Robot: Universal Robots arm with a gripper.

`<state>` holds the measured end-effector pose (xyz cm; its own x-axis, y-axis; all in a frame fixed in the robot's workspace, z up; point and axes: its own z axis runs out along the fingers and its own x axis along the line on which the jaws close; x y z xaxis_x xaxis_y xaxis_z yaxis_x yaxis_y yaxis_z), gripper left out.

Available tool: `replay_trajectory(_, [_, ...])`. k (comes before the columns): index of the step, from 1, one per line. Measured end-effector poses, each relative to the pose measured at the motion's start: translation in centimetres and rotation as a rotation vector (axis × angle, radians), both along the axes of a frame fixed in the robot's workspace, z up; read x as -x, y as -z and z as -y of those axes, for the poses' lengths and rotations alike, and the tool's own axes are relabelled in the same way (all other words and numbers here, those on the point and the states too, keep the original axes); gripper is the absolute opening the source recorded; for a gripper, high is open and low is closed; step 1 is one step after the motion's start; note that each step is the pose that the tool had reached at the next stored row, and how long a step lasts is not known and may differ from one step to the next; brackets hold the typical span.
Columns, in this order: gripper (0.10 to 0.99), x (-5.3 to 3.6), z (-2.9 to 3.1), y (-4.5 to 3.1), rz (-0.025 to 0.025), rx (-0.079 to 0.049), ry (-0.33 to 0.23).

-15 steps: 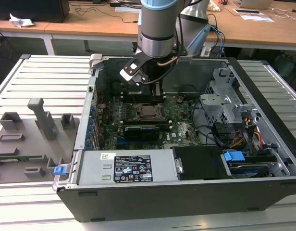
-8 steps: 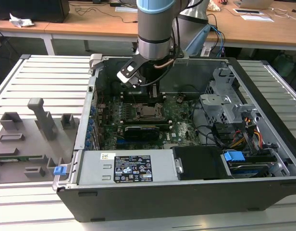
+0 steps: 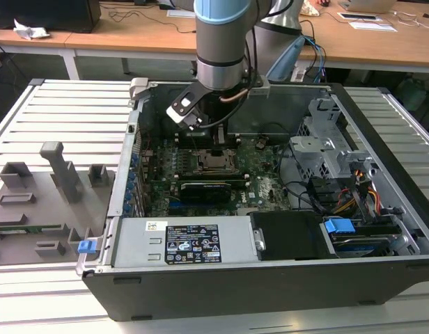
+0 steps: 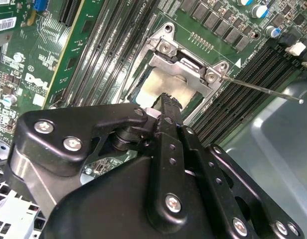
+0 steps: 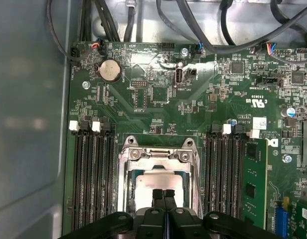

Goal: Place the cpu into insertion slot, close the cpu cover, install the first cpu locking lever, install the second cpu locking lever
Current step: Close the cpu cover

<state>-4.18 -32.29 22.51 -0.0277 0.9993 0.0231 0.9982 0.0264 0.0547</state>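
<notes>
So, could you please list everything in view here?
pale silver square cpu: one, silver-grey, inside the cover's window.
thin silvery metal cpu cover: one, silver, framing the cpu.
thin wire locking lever: one, silver, sticking out beside the cover.
green circuit board: one, green, inside the case.
long black connector strips: two banks, black, flanking the cover.
round coin battery: one, silver, on the board.
open black computer case: one, black, mid-scene.
grey fixture tray: one, grey, exterior view's left of the case.
black gripper: one, fingers shut, over the cpu.
grey-and-blue robot arm: one, above the case.
</notes>
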Motion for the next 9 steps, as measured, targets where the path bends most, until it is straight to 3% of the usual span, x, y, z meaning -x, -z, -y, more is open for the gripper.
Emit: replay_trajectory(9, [0.106, 0.77, 0.00, 0.71, 0.0000, 0.000, 0.000])
